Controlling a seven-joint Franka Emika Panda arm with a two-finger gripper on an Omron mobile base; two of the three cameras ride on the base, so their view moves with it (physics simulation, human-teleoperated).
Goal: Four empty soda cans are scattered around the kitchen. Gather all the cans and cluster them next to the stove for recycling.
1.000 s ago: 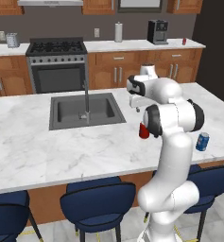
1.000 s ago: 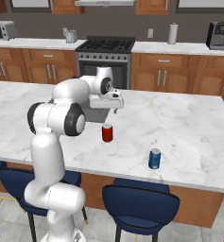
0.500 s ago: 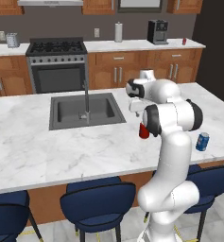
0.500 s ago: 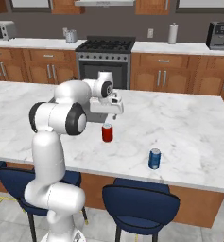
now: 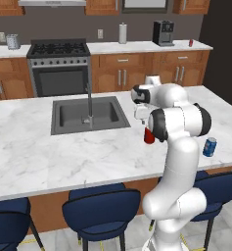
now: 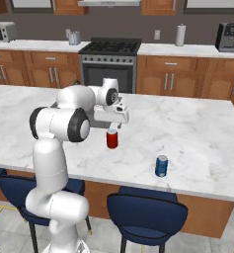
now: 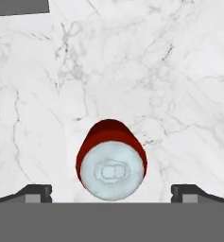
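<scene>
One red can point(image 6: 112, 139) stands upright on the white marble bench point(image 6: 187, 133), right under the claw point(image 6: 113, 127). From the hand camera, the can point(image 7: 112, 164) has a silvery top and sits between the two finger tips point(image 7: 34, 193), which are spread wide and do not touch it. From the left camera, the can point(image 5: 148, 136) peeks out beside the white arm, to the right of the grey sink point(image 5: 88, 113). A blue can point(image 6: 161, 166) stands near the bench's front edge, well apart from the red one. The stove point(image 6: 111, 59) is far back by the wall, across from the bench. Another tiny red can point(image 5: 190, 43) stands on the back bench near the coffee maker point(image 5: 162, 33).
</scene>
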